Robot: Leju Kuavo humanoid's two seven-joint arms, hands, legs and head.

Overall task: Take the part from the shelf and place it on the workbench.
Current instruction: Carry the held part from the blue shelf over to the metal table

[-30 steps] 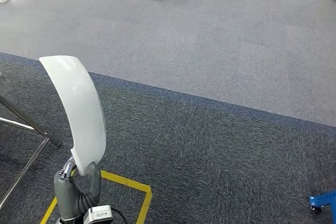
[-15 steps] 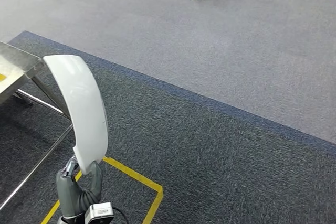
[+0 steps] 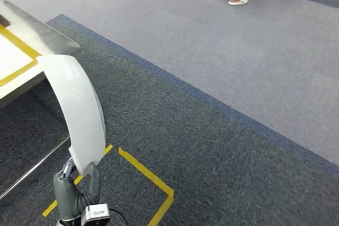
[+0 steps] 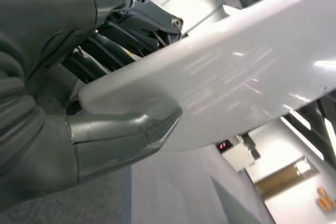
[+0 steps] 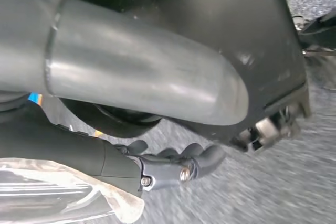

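The left hand (image 3: 76, 191) grips the curved white part (image 3: 78, 112) by its lower end, upright, near the tabletop (image 3: 18, 56) corner. The right hand (image 5: 174, 163) seems curled on nothing. Best carry it level over the yellow-taped tabletop before letting go

View swung left, workbench (image 3: 24, 51) now nearer, person's foot (image 3: 239, 0) shifted right
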